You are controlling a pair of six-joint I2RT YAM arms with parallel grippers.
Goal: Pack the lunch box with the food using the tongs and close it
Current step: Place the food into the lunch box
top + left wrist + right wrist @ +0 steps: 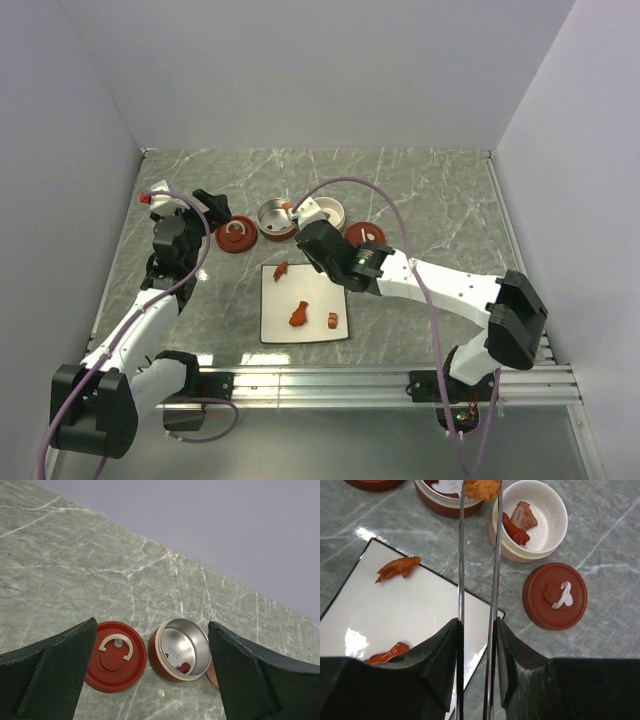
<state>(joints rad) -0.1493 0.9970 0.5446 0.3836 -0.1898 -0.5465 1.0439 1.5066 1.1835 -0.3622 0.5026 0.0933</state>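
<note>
My right gripper [477, 625] is shut on the silver tongs [461, 555]. The tong tips pinch an orange piece of food [482, 489] above the steel-lined red lunch box bowl [445, 502], which holds a red piece [184, 668]. Beside it, the white-lined bowl [547, 522] holds two pieces [520, 520]. The white plate [315, 285] carries three pieces of food [281, 268] [298, 315] [331, 320]. My left gripper [152, 630] hangs open and empty, short of the steel bowl [182, 650] and a red lid [115, 656].
A second red lid [555, 596] with a white handle lies right of the plate corner, handle up. Grey walls close the marble table [440, 210] on three sides. A metal rail [400, 380] runs along the near edge.
</note>
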